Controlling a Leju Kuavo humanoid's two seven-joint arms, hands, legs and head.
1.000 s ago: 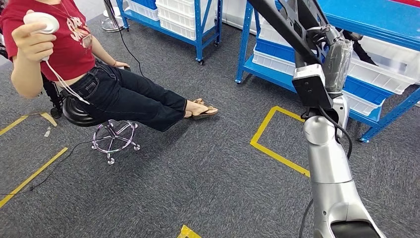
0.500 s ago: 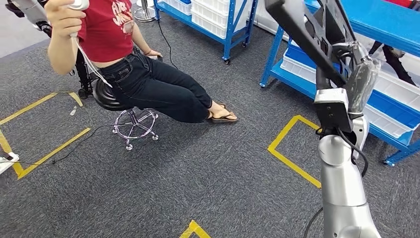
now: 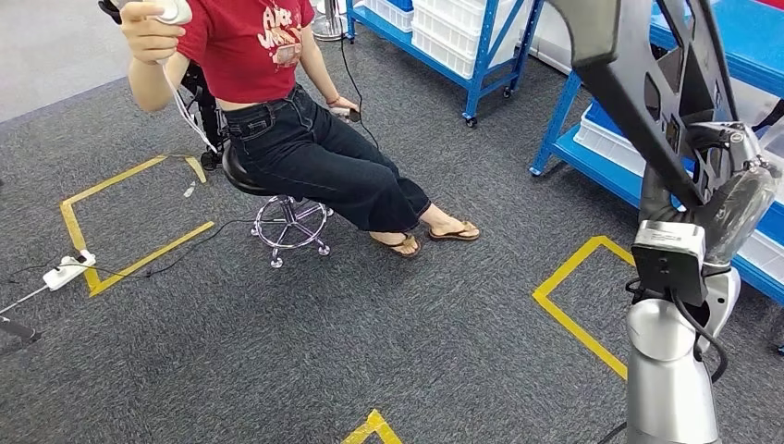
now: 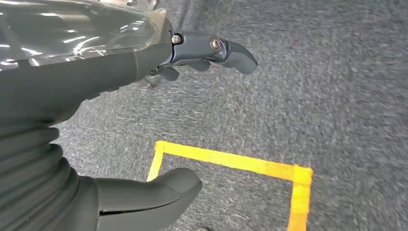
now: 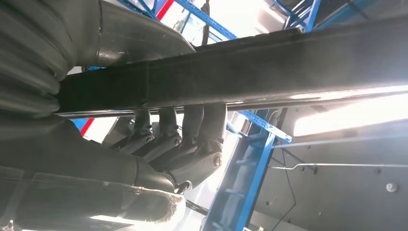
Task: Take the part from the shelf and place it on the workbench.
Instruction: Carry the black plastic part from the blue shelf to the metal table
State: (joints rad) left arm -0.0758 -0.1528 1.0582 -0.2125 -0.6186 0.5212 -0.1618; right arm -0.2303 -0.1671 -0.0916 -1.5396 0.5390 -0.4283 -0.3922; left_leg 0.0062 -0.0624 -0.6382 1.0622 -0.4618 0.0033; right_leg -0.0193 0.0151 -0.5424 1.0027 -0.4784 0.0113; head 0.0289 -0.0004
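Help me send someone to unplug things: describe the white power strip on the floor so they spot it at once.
Start at the person seated on the wheeled stool, then look across the grey carpet to the yellow tape square beside them. The power strip lies on that square's near corner. It is the white block there, with a cable trailing off it, unlike the flat yellow tape.

dark metal frame part (image 3: pixel 638 69), cut-outs, raised, gripped by right robot hand (image 5: pixel 183 144)

dark part (image 3: pixel 638 83) cut off at the picture's top, person's (image 3: pixel 277 111) head out of frame, far shelf (image 3: pixel 462 46) cropped
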